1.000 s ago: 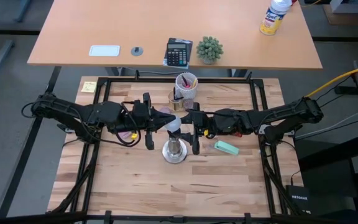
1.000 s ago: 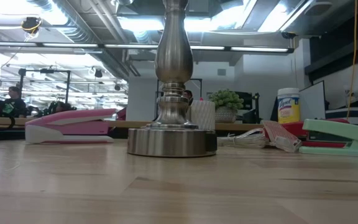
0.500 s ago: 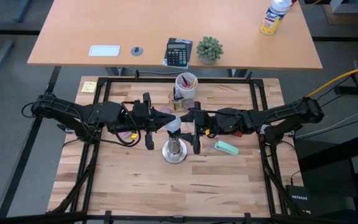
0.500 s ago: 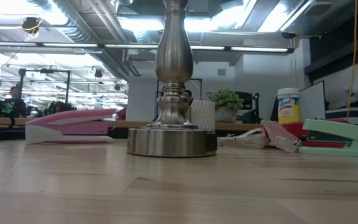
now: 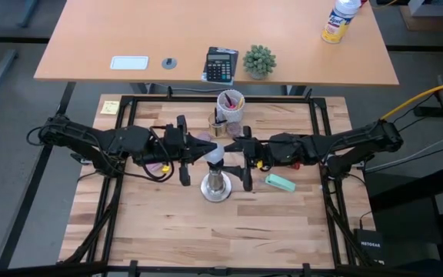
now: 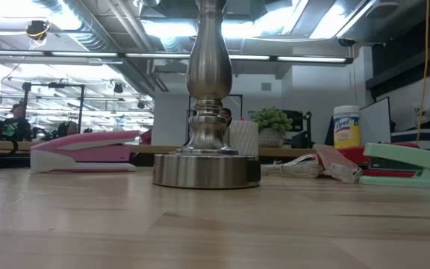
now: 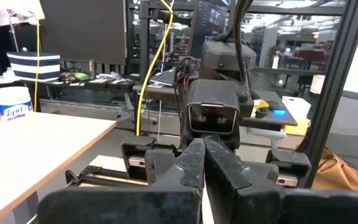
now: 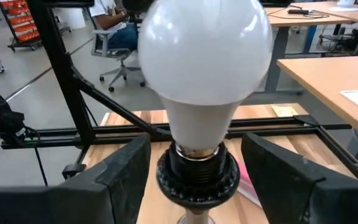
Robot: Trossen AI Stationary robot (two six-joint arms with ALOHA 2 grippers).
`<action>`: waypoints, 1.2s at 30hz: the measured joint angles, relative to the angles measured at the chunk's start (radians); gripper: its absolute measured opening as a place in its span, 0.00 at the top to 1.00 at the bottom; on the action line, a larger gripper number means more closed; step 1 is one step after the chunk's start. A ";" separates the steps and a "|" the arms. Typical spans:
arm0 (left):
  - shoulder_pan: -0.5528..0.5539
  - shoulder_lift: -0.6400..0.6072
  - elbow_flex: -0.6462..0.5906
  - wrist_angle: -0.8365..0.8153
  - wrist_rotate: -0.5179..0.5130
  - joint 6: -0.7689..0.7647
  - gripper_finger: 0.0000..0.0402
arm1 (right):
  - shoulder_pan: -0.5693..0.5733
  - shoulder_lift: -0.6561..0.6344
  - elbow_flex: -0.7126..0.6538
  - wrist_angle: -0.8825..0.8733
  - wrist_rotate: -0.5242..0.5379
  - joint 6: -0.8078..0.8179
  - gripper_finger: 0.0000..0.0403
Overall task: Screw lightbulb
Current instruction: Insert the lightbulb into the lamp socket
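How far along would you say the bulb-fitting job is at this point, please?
Done: the lightbulb sits upright in the socket of the metal stand. In hand: the right end effector is open, its fingers either side of the socket, not gripping. Left: any final tightening; whether it is fully seated cannot be judged.

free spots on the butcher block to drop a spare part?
The near half of the table, in front of the lamp stand, is bare, as is the far-left corner beside the yellow note. Crowded: the middle, where both end effectors flank the lightbulb, plus the pen cup and green stapler.
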 joint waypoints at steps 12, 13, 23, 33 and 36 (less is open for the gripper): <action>0.000 0.000 0.000 0.000 0.001 0.000 1.00 | 0.025 -0.043 0.001 -0.062 0.009 -0.002 0.36; 0.000 0.000 0.000 0.000 0.001 0.000 1.00 | 0.026 -0.045 0.001 -0.069 0.008 -0.001 0.36; 0.000 0.000 0.000 0.000 0.001 0.000 1.00 | 0.026 -0.064 0.001 -0.074 0.008 0.000 0.40; -0.005 0.000 0.000 0.000 0.000 0.000 1.00 | 0.026 -0.104 0.001 -0.096 0.009 0.001 0.63; -0.006 0.000 0.000 0.000 0.001 0.000 1.00 | 0.025 -0.124 0.001 -0.086 0.019 0.001 0.69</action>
